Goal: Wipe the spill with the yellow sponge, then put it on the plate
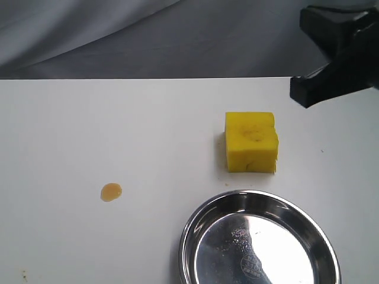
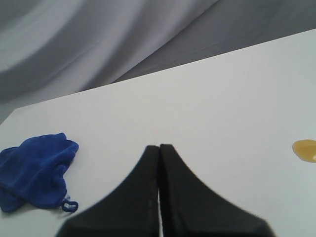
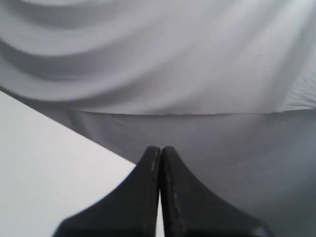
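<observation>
The yellow sponge [image 1: 251,142] sat on the white table [image 1: 59,130] just beyond the plate [image 1: 195,219], well right of the spill [image 1: 111,191], and looked light, soft and springy, best pinched across opposite flat sides, while the left gripper [image 2: 159,147] and right gripper [image 3: 160,148] both had jaws pressed together, empty

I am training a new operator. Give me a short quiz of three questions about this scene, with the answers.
1. True or false: the yellow sponge lies on the plate.
2. The spill is: A) smeared wide; B) a small amber drop; C) hidden under the sponge.
3. Fill in: the left gripper and the right gripper are both ____.
Key: 1 false, the sponge stands on the table, apart from the plate. 2 B. 3 shut.
</observation>
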Tool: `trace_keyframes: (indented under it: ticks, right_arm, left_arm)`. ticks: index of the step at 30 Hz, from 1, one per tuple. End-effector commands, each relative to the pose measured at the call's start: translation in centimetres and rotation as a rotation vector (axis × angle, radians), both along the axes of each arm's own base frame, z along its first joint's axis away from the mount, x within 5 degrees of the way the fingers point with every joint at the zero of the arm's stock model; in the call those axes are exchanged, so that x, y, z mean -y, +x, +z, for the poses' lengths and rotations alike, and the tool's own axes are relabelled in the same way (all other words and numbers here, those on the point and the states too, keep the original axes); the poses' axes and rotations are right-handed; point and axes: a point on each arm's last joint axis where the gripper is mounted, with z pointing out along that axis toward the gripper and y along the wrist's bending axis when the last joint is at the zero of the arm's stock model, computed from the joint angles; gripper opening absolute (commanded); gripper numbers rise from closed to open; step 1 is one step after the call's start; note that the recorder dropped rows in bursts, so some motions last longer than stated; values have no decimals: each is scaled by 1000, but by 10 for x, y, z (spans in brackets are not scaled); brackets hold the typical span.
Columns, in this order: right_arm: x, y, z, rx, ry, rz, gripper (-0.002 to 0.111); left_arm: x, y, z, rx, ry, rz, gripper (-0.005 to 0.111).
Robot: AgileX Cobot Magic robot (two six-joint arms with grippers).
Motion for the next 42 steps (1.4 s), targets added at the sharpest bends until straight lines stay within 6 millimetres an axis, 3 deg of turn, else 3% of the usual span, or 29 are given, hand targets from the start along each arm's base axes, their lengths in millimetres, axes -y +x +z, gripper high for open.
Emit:
trace_keyframes:
  ticks: [1, 6, 10, 14, 16, 19, 21, 24, 26, 30, 32, 42]
  right_arm:
    - [-7, 11, -13, -61, -34, 5, 0]
    - [-8, 34, -30, -133, -3, -70, 0]
    - [-21, 64, -39, -347, 12, -52, 0]
    - [-49, 81, -39, -595, -184, 151, 0]
    - [-53, 89, -31, -663, -272, 169, 0]
    - [-46, 98, -16, -659, -355, 71, 0]
    - [-31, 104, -18, -648, -449, -17, 0]
    - [3, 127, -39, -791, -365, -159, 0]
    - [14, 138, -54, -877, -274, -183, 0]
    - [7, 148, -71, -917, -215, -134, 0]
    - [3, 153, -72, -902, -139, -136, 0]
    - [1, 156, -70, -880, -93, -140, 0]
  left_arm:
    - [0, 0, -1, 3, 0, -6, 0]
    - [0, 0, -1, 3, 0, -6, 0]
    - [0, 0, -1, 3, 0, -6, 0]
    - [0, 0, -1, 3, 0, -6, 0]
    - [0, 0, -1, 3, 0, -6, 0]
    - [0, 0, -1, 3, 0, -6, 0]
    - [0, 0, -1, 3, 0, -6, 0]
    - [0, 0, -1, 3, 0, -6, 0]
    - [0, 0, -1, 3, 0, -6, 0]
    - [0, 0, -1, 3, 0, -6, 0]
    - [0, 0, -1, 3, 0, -6, 0]
    - [0, 0, -1, 3, 0, -6, 0]
